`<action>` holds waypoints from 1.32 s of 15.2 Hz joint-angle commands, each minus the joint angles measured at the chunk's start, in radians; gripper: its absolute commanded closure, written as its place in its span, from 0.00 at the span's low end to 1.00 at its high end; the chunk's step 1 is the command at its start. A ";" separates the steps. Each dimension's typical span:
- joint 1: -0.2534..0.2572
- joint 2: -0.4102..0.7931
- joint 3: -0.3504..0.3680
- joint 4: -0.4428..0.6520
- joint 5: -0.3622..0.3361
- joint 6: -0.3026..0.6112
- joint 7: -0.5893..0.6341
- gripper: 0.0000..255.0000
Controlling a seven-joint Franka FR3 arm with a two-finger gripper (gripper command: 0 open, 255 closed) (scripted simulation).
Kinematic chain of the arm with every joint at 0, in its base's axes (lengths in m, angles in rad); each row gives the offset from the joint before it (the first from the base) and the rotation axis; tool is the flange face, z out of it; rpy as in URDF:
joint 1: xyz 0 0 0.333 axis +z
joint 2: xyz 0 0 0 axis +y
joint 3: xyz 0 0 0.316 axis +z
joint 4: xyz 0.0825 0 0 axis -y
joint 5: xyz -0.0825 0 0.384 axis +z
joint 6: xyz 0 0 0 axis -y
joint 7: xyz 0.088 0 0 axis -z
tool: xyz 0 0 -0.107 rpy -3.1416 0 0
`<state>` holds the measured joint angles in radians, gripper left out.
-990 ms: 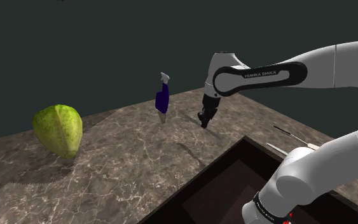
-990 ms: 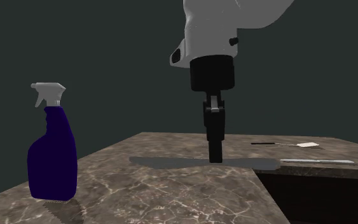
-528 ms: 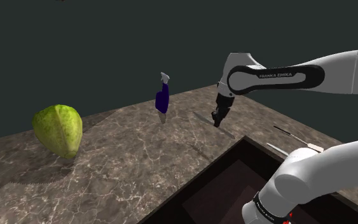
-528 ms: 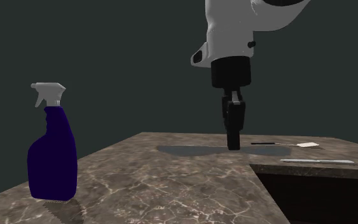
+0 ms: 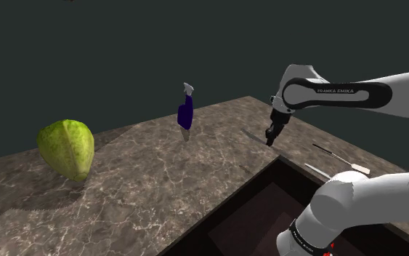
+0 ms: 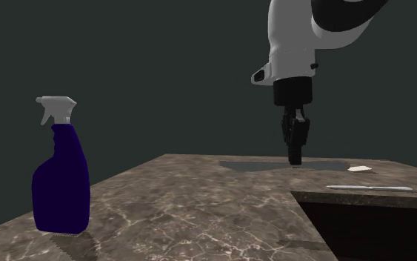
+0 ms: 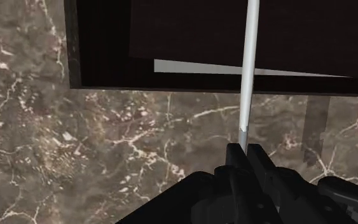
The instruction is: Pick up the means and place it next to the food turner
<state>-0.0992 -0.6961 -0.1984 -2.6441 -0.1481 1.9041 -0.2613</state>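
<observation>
My gripper [image 5: 269,141] is shut on a long, thin pale-grey utensil [image 5: 253,135], held level just above the marble counter [image 5: 144,182]. In the second exterior view the gripper [image 6: 295,159] points straight down and the utensil [image 6: 251,164] shows as a flat grey band under it. From the wrist, the utensil [image 7: 250,63] runs out from between the fingers [image 7: 236,156], across the counter edge and over the dark sink. The food turner [image 5: 341,158], dark-handled with a white head [image 6: 360,169], lies on the counter to the shoulder view's right of the gripper.
A dark sunken sink [image 5: 268,204] cuts into the counter near the stand. Another slim pale utensil [image 6: 369,188] lies along its far rim. A blue spray bottle [image 5: 187,115] stands at the back edge, and a big green fruit sits at the shoulder view's left.
The gripper has carried the thin utensil to the shoulder view's right, away from the spray bottle and closer to the food turner. Nothing else has moved.
</observation>
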 commanded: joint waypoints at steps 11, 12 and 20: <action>-0.181 -0.071 -0.252 -0.002 -0.205 -0.035 -0.299 1.00; -0.193 -0.066 -0.275 0.007 -0.220 -0.035 -0.324 1.00; -0.249 0.021 -0.466 0.118 -0.314 -0.010 -0.531 1.00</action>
<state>-0.3443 -0.6866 -0.6430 -2.5434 -0.4537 1.8930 -0.7670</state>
